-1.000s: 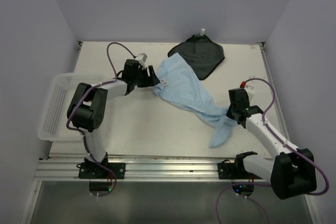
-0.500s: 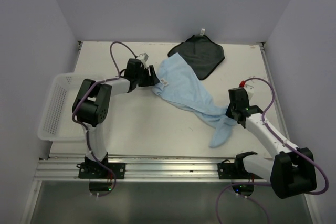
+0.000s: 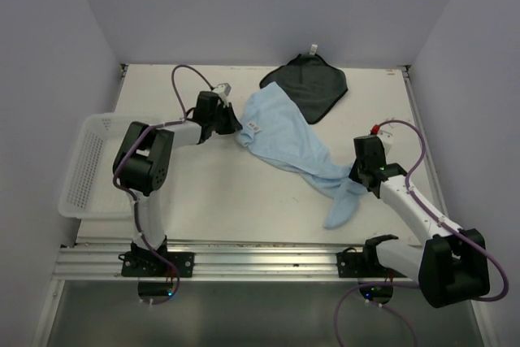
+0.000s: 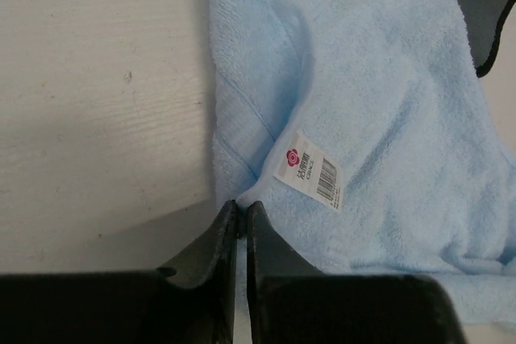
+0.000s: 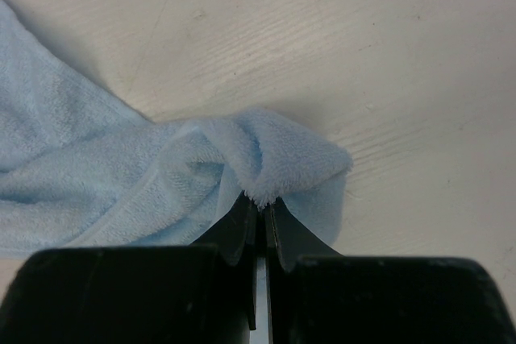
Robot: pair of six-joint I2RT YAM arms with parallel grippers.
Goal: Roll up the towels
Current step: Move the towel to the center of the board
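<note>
The light blue towel lies stretched in a twisted band from mid-table toward the front right, its lower end hanging down at the front right. My left gripper pinches its left corner, jaws shut on the edge just below the white label. My right gripper is shut on a bunched fold of the same towel at its right end. The dark grey towel lies flat at the back with a white tag, partly under the blue one.
A white mesh basket sits at the table's left edge beside the left arm. Walls close in the table on the left, back and right. A metal rail carries both arm bases along the front.
My left gripper's jaws have closed on the light blue towel's left corner; they stood open earlier. The right arm and both towels have stayed where they were.
</note>
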